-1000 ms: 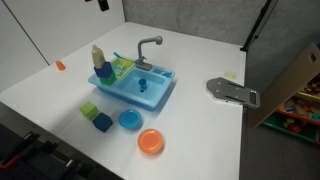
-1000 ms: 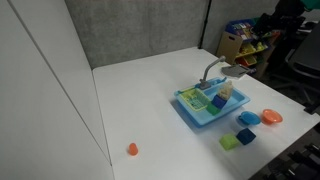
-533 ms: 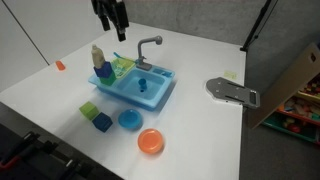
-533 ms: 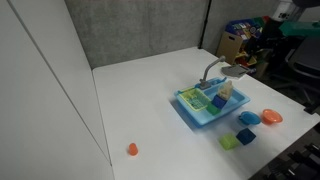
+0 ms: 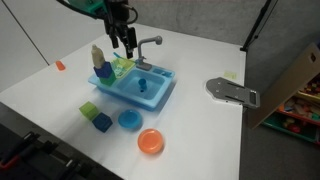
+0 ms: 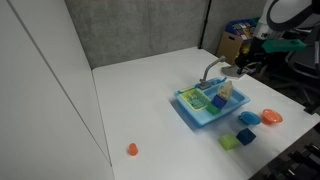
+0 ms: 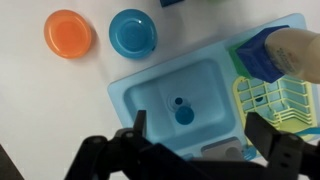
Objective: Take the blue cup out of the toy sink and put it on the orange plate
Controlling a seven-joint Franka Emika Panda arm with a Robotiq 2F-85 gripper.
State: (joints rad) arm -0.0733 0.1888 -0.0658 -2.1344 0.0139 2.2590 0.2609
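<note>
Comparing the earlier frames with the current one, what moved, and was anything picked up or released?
The gripper came down from the top edge toward the toy sink and now hangs open above it near the faucet, holding nothing. The blue cup stayed in the sink; the orange plate, blue dish and blocks kept their places.

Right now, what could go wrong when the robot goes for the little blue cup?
The tool hangs open close to the faucet, so it might bump it going down. The cup is tiny and low in the sink; the tool could knock it over. The blue dish sits beside the orange plate, an easy mix-up.
</note>
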